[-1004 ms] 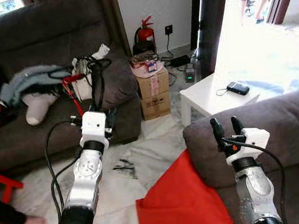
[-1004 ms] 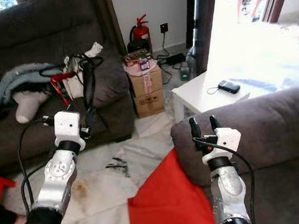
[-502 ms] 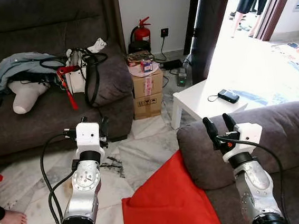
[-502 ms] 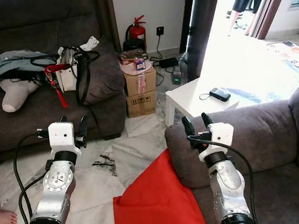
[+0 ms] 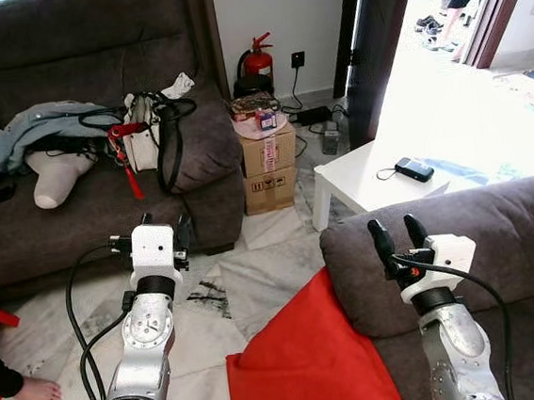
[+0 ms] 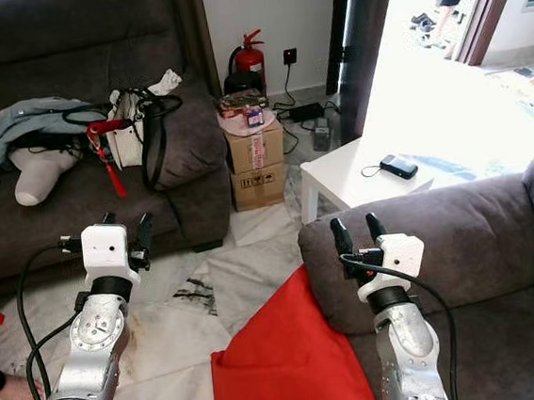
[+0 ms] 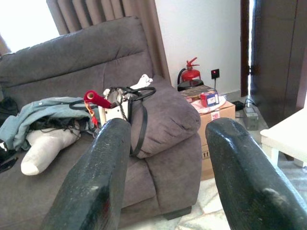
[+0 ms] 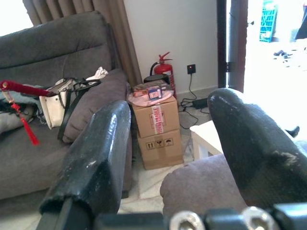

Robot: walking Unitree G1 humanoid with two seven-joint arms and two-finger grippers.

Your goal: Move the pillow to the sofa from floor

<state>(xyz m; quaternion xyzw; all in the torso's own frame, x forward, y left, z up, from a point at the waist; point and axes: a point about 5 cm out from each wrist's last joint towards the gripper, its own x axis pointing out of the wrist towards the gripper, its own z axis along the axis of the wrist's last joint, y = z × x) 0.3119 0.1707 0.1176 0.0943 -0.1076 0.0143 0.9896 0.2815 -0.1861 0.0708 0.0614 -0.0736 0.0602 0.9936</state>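
Flat red fabric pillow [image 5: 306,362] lies on pale tiled floor [image 5: 255,267], propped against grey fabric sofa armrest [image 5: 422,232]. Pillow sits low between both arms, below gripper height, long axis running toward robot. Right gripper [image 5: 396,236] hovers over armrest, fingers parted, empty, nearer pillow. Left gripper [image 5: 163,234] fingers spread, empty.

1. My arms are smooth silver metal; my left gripper [image 5: 164,232] and right gripper [image 5: 396,235] have matt black fingers [image 7: 96,177], scuffed.
2. The pillow [image 5: 306,362] is smooth red cloth.
3. The sofa [image 5: 497,234] is matt grey fabric.
4. The floor [image 5: 246,278] is glossy marble tile.
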